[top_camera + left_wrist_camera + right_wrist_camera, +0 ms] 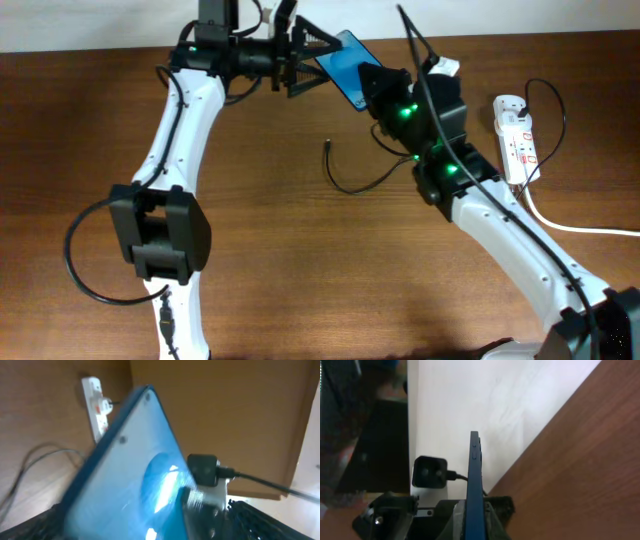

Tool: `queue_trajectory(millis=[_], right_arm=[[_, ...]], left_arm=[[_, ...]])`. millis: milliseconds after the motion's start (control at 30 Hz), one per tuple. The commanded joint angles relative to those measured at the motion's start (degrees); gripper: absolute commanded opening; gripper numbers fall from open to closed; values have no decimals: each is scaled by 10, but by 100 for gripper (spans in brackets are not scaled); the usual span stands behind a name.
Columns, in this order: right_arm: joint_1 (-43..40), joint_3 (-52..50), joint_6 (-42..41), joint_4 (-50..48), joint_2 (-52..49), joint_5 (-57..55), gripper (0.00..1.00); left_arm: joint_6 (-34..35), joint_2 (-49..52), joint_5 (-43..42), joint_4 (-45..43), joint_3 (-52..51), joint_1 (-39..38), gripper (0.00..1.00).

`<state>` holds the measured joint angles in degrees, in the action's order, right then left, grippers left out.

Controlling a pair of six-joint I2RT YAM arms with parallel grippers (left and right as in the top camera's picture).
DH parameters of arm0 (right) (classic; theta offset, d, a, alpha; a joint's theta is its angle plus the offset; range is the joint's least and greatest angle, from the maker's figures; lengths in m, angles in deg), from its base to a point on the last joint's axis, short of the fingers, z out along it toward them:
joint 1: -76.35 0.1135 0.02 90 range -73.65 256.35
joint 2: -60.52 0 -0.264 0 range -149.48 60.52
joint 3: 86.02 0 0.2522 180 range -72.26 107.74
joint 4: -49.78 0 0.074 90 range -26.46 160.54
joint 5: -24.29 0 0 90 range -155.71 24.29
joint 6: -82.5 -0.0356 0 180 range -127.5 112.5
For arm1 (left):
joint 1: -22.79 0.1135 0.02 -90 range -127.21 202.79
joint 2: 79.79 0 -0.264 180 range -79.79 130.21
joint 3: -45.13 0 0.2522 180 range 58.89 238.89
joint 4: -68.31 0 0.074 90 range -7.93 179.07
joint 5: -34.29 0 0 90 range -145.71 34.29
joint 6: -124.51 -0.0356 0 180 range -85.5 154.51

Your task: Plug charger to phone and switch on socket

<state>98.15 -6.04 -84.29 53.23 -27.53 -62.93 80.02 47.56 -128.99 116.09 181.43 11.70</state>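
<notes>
Brown wooden table point(300, 260) is filling the scene. Mid-table, the charger point(329, 148) is lying loose, its plug tip free and well apart from the phone, its thin cable trailing under the right arm. Farther right, the socket point(518, 135) is lying flat, its thick white cord curving away to the right. At the far edge, by the white wall, the right gripper point(375, 90) is clamping the phone point(345, 65) by one end and holding it tilted. The left gripper point(305, 62) is facing it with fingers spread wide around the phone's other end; whether they are touching it cannot be told.
</notes>
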Motion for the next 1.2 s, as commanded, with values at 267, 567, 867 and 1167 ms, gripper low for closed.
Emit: queue_trajectory(millis=[267,567,867,1167], right_arm=[[3,19,-33,-24,-8,-61,4],[3,19,-73,-27,-8,-61,4],[3,20,-172,-52,-21,-59,4],[3,20,-171,-64,-34,-45,4]], left_arm=[[195,2,28,-104,1,-23,94],[256,2,33,-171,1,-38,83],[257,2,36,-189,1,-61,63],[257,2,48,-188,1,-63,32]])
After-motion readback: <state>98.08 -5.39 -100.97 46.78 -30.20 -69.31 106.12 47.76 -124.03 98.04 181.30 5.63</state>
